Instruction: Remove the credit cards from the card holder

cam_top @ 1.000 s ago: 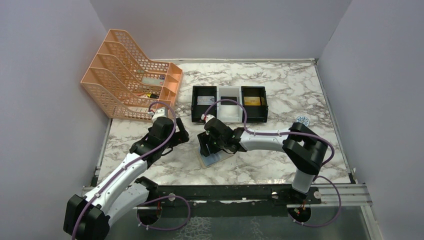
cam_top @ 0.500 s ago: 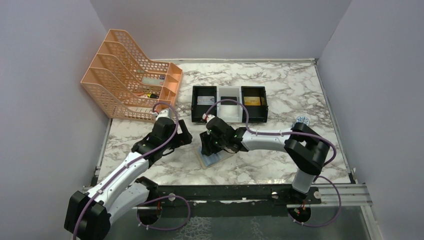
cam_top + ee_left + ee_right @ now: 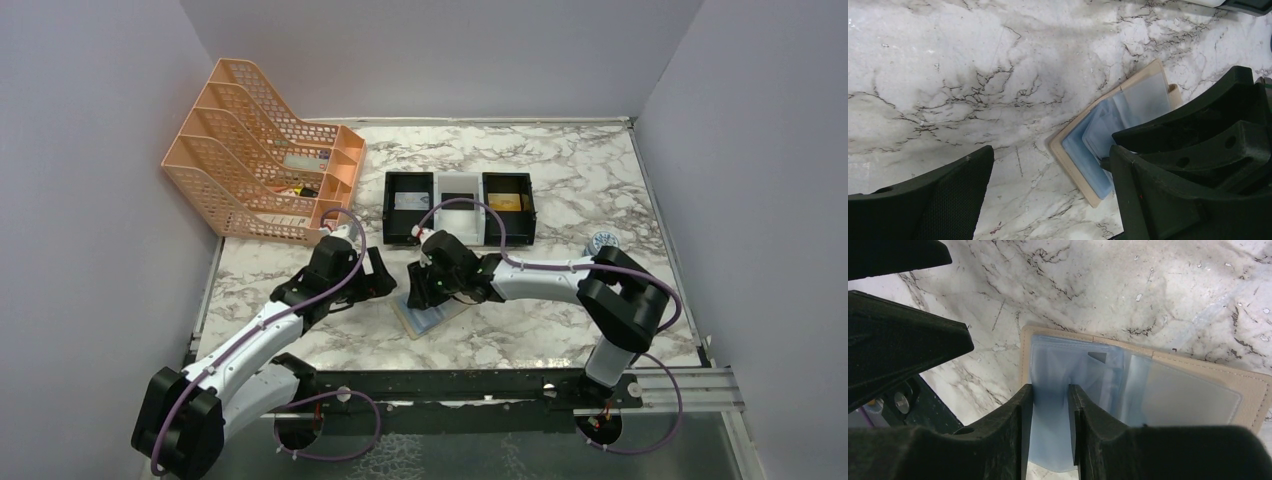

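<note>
The card holder lies open on the table. The right gripper straddles a blue sleeve, grip unclear. Pinching plastic alone could drag the holder, since the wide-open left gripper seems not to pin it.

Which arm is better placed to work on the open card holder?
Right. The right gripper is over the card holder, fingers narrowly apart astride a blue sleeve; the left gripper is open beside it.
</note>
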Action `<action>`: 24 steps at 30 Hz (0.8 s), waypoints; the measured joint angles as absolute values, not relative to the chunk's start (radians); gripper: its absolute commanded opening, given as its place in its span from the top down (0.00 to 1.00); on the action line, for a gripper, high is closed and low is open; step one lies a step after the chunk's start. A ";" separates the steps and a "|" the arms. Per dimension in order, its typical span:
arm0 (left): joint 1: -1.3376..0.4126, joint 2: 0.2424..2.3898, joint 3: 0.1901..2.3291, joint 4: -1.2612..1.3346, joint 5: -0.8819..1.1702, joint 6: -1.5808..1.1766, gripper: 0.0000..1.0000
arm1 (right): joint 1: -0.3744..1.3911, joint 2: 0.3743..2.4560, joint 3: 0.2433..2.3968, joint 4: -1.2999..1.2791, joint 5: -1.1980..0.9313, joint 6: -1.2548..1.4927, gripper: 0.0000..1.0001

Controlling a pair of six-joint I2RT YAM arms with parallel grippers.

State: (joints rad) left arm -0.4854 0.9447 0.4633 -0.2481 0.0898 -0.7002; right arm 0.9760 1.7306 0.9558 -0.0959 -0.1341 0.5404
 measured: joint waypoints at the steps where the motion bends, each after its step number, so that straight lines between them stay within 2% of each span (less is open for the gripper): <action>1: -0.485 0.945 0.463 -0.246 0.095 -0.700 0.13 | 0.973 1.728 0.953 -0.094 -0.141 0.542 0.69; 15: -0.485 0.978 0.461 -0.232 0.125 -0.688 0.13 | 0.949 1.721 0.937 -0.072 -0.200 0.546 0.69; 21: -0.485 0.978 0.461 -0.232 0.131 -0.685 0.13 | 0.926 1.720 0.927 -0.059 -0.236 0.556 0.53; 24: -0.485 0.978 0.461 -0.232 0.131 -0.685 0.13 | 0.921 1.720 0.927 -0.059 -0.249 0.561 0.50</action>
